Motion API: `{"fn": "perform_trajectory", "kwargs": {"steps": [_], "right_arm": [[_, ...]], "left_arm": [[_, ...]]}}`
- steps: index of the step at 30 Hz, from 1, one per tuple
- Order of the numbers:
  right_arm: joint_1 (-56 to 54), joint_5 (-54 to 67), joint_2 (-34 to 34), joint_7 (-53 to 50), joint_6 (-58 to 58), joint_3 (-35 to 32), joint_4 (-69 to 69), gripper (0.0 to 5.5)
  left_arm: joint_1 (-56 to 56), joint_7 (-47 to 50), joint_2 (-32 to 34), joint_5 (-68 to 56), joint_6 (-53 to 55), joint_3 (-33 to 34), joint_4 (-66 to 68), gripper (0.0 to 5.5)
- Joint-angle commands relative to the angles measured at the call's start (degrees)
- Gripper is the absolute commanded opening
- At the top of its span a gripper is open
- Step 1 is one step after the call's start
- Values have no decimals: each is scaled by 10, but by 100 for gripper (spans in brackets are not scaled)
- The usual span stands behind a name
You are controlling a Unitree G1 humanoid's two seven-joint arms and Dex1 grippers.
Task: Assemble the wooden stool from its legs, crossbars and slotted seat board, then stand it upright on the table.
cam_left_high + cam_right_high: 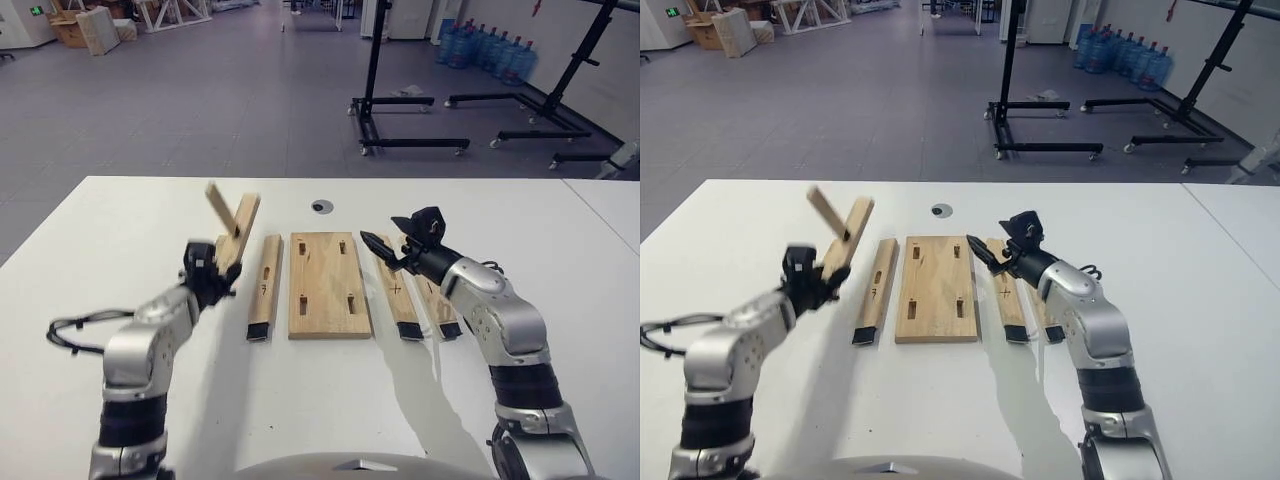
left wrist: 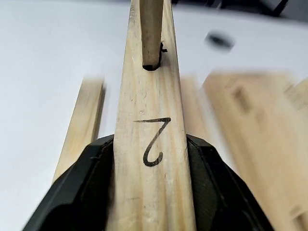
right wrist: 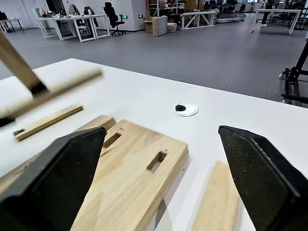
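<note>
My left fingers (image 2: 77, 192) pinch a leg (image 2: 149, 144) with a crossbar (image 2: 150, 29) slotted in; next, I judge, my spread right fingers (image 3: 57, 173) must grab the far end of that same leg.

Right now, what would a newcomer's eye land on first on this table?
Most striking is the wooden leg held up off the table on the left, clamped in the left gripper, with a thin crossbar stuck in its slot. Next, the slotted seat board lies flat mid-table, and the open right gripper hovers over two more legs to its right.
</note>
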Motion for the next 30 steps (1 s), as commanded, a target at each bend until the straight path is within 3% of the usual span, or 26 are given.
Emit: {"fn": "perform_trajectory", "kwargs": {"steps": [1,4,7,10,18,30], "right_arm": [[-174,169,-49,-23,116,-187,106,429],[-312,356,-97,-16,262,-288,196,429],[-355,480,-90,-31,365,-300,201,429],[-322,595,-45,-59,427,-288,193,429],[-259,704,3,-164,387,-254,185,429],[-244,873,26,-258,286,-154,137,429]], "left_arm": [[-154,-27,-57,-274,66,99,-37,203],[-127,-25,-85,-414,87,122,2,203],[-75,-24,-82,-466,97,103,17,203],[-58,-6,-82,-524,92,83,26,203],[-51,58,-58,-650,53,29,20,203],[-26,67,-12,-685,-8,-34,17,203]]}}
